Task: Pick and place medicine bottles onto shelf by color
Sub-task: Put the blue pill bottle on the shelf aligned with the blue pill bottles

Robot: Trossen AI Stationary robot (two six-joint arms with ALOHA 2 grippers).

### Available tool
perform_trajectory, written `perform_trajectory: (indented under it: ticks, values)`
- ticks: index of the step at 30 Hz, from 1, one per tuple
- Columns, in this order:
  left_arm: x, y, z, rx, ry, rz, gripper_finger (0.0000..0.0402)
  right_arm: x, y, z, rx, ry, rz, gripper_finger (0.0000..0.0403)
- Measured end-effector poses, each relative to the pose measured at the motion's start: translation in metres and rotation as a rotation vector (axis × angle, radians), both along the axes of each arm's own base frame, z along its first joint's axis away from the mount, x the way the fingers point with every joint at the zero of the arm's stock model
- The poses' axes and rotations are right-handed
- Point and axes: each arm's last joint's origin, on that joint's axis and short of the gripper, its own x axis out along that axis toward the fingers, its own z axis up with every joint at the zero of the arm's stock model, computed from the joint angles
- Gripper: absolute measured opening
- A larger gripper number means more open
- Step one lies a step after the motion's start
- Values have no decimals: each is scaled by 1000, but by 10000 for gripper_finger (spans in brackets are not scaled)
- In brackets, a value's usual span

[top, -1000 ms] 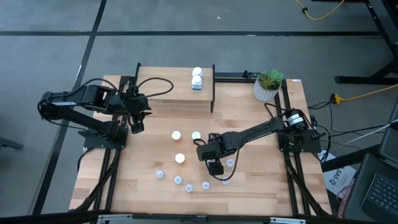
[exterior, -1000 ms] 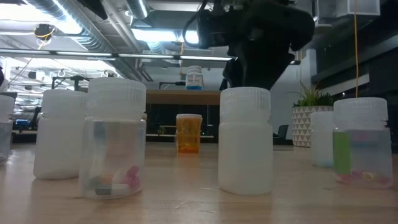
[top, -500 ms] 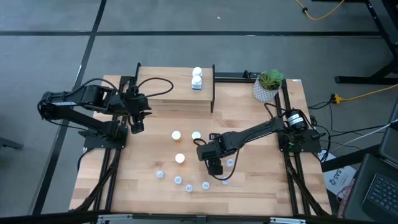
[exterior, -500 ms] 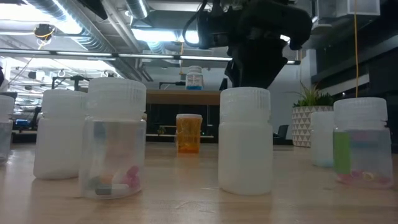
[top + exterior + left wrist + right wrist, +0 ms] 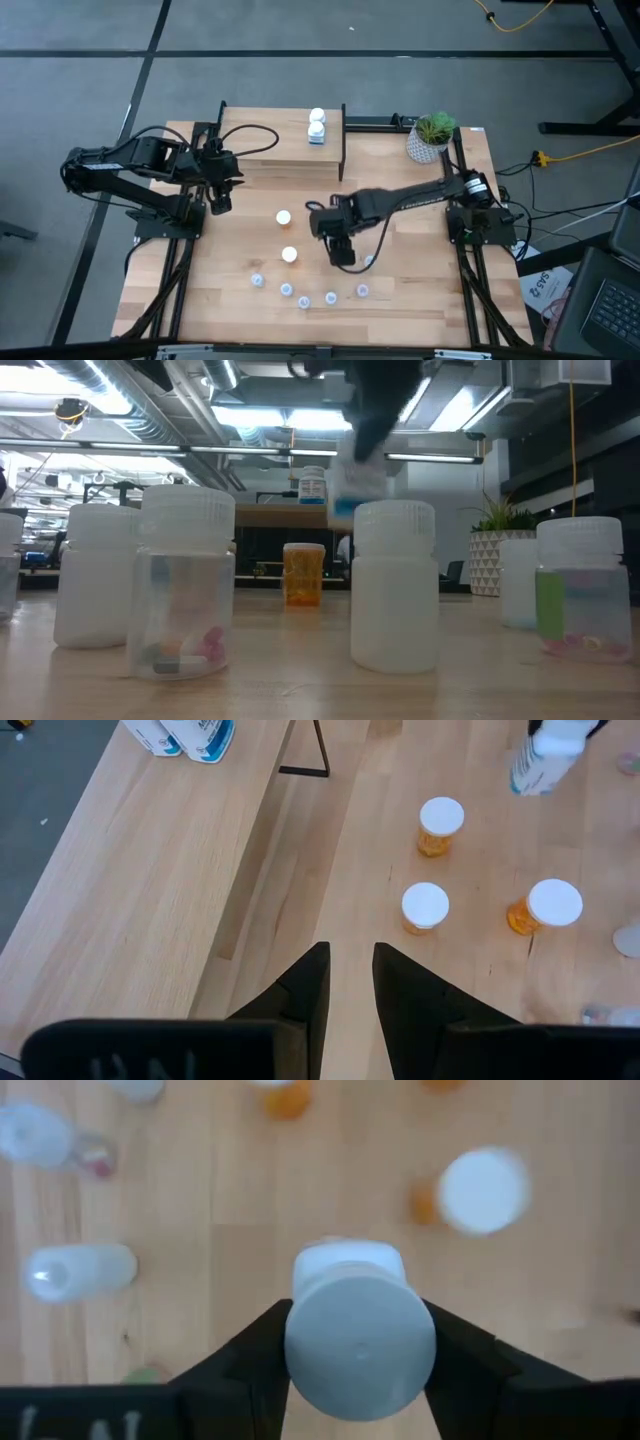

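Note:
My right gripper (image 5: 341, 250) hangs above the middle of the table, shut on a white medicine bottle (image 5: 360, 1345) with a blue label (image 5: 545, 755). In the low view that bottle (image 5: 355, 485) shows blurred and off the tabletop. The shelf (image 5: 270, 150) stands at the far edge with two white bottles (image 5: 317, 127) upright on it. Orange bottles (image 5: 284, 217) (image 5: 290, 254) and several pale-blue vials (image 5: 305, 300) stand on the table. My left gripper (image 5: 350, 965) waits by the shelf's left end, slightly open, nothing between its fingers. My right gripper pinches the white bottle between its two fingers (image 5: 455, 1355), one on each side of its top end by the round cap (image 5: 300, 1345). The fingers come from above, pointing steeply down. The bottle hangs below them, roughly upright and clear of the table.
A white pot with a green plant (image 5: 430, 138) stands at the far right corner. Close to the low camera stand white bottles (image 5: 395, 585) (image 5: 95, 575) and clear vials (image 5: 185, 585) (image 5: 580, 590). Bare wood (image 5: 420, 290) lies near right.
My right gripper has risen and gone a little toward the far edge, taking the white bottle with it. The bottle, which stood on the table among the vials, now hangs clear of it.

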Motion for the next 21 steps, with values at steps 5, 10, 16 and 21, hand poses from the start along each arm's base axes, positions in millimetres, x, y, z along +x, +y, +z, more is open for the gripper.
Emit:
perform_trajectory:
  ticks: [5,10,16,21]
  values:
    - [0,0,0,0,0,0,73,3,-30,40,-90,-60,-15,180]
    - [0,0,0,2,0,1,73,7,-69,69,-163,-154,-35,180]
    - [0,0,0,2,0,1,73,11,-121,81,-220,-234,-56,180]
    - [0,0,0,3,0,2,73,12,-161,76,-225,-239,-72,180]
